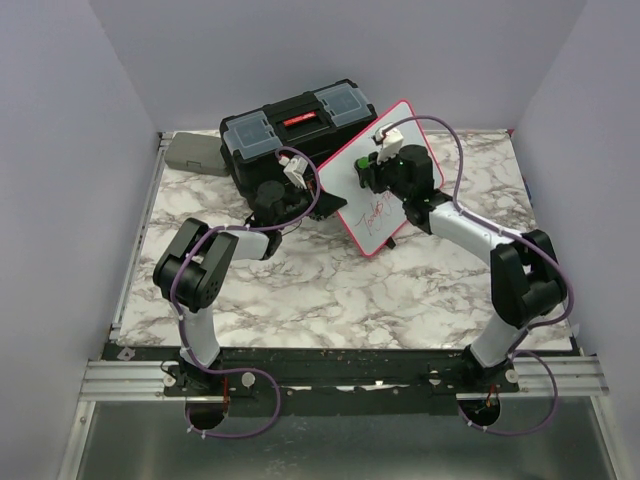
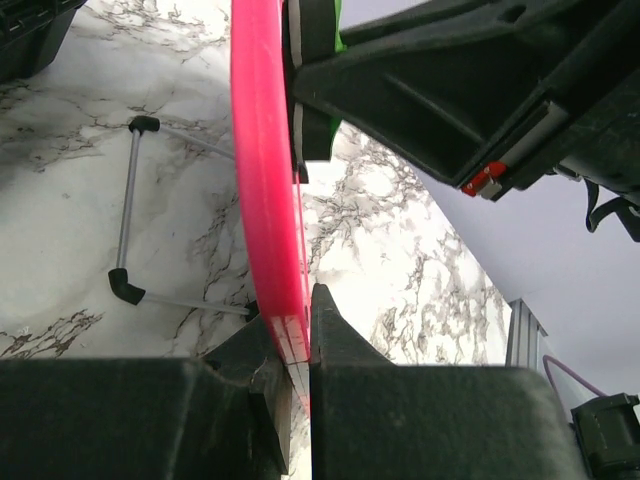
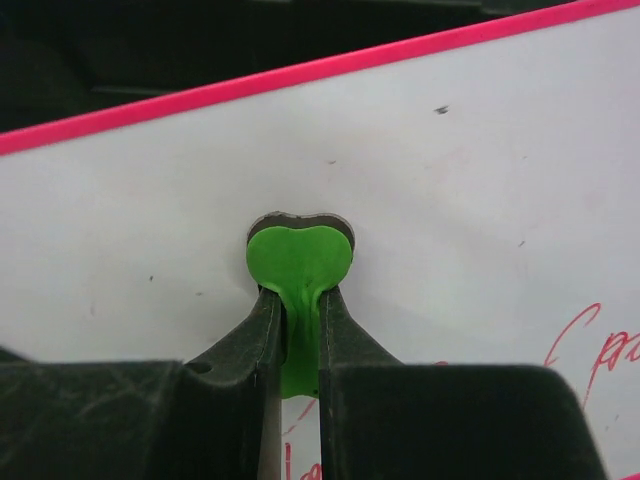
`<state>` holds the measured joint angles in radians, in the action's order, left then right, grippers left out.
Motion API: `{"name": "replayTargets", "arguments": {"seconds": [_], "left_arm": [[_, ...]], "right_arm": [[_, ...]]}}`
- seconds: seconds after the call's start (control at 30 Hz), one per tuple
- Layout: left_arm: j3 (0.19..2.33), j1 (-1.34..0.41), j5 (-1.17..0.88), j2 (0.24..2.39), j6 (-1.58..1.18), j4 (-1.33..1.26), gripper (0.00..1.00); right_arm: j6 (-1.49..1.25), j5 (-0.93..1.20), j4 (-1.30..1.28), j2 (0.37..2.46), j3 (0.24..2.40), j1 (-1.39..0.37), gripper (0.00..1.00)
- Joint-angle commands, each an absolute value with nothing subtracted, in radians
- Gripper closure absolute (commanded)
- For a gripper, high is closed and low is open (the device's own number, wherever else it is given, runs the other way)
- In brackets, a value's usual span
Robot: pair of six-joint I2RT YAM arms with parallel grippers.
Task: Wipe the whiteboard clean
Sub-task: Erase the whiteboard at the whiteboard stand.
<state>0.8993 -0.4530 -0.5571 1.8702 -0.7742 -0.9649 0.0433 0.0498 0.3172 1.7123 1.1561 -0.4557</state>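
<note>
Top external: closed toolbox (image 1: pixel 297 128) beside whiteboard (image 1: pixel 350 192)

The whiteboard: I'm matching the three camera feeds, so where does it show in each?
Top external: whiteboard tilted at centre, right gripper on its face.
Left wrist: whiteboard edge-on, pink frame clamped in the left gripper.
Right wrist: whiteboard face fills the background.
Shared landmark: the green eraser held in the right gripper.

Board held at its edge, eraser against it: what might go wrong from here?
The left gripper pinches only the thin pink edge of the whiteboard, so wiping pressure might twist it or slip it loose. The right gripper holds the green eraser by a narrow tab; it might pivot. The red writing lies away from the eraser and may get missed.
</note>
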Motion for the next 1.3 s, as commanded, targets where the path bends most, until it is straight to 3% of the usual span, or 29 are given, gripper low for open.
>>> {"name": "replayTargets", "arguments": {"seconds": [0.0,0.23,0.37,0.5,0.9,1.13,1.27], "left_arm": [[0.879,-0.497,-0.724,1.858,-0.752,-0.97,1.0],[0.879,-0.497,-0.717,1.856,-0.768,-0.979,1.0],[0.879,-0.497,-0.711,1.85,-0.773,-0.98,1.0],[0.879,-0.497,-0.709,1.848,-0.771,-0.973,1.0],[0.875,-0.497,-0.707,1.828,-0.756,-0.948,1.0],[0.884,-0.497,-0.709,1.831,-0.761,-0.947,1.0],[0.885,-0.497,-0.707,1.831,-0.76,-0.945,1.0]], "right_arm": [[0.121,0.344,0.097,1.706,1.133,-0.458,0.99],[0.313,0.487,-0.043,1.64,1.019,-0.46,0.99],[0.356,0.417,-0.011,1.594,0.947,-0.459,0.99],[0.274,0.198,0.154,1.568,0.899,-0.447,0.99],[0.124,0.006,0.142,1.672,1.029,-0.371,0.99],[0.124,0.044,0.094,1.678,1.055,-0.365,0.99],[0.216,0.231,0.021,1.673,1.052,-0.365,0.99]]}}
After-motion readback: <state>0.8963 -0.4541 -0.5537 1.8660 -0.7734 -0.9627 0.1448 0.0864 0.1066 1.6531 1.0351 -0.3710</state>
